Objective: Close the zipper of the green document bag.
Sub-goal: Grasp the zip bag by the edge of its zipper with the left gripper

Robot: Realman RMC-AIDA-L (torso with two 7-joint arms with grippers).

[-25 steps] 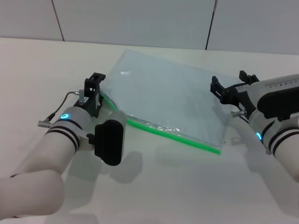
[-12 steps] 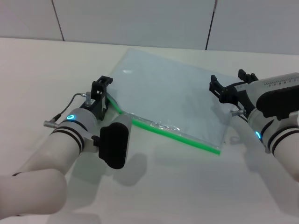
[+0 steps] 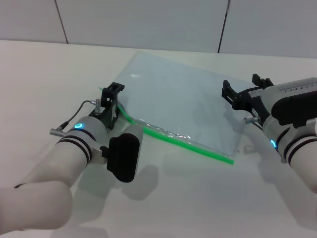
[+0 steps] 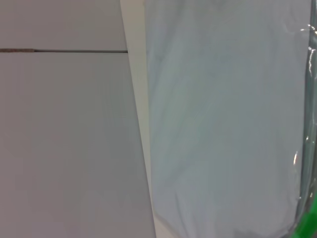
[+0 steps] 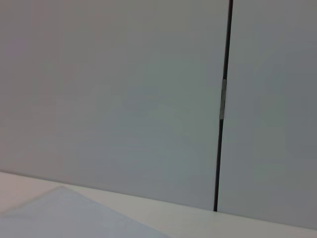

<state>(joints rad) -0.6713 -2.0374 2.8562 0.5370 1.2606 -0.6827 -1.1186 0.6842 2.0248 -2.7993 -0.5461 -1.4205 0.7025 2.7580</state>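
Note:
The green document bag (image 3: 178, 94) lies flat on the white table, a pale blue translucent pouch set at an angle. Its zipper (image 3: 188, 144) is the bright green strip along the near long edge. My left gripper (image 3: 113, 90) sits at the left end of that strip, its fingers part open around it. My right gripper (image 3: 242, 89) is at the bag's right edge, fingers spread wide. In the left wrist view the bag (image 4: 223, 119) fills the right part of the frame, with a bit of the zipper (image 4: 307, 223) in one corner. The right wrist view catches only a corner of the bag (image 5: 64, 213).
The white table (image 3: 39, 74) extends around the bag on all sides. A grey panelled wall (image 3: 148, 20) stands just behind the bag's far edge. A thin cable (image 3: 74, 106) loops beside my left wrist.
My left gripper has moved to the right along the near edge, and the zipper's left end has shifted with it. The right arm has barely moved.

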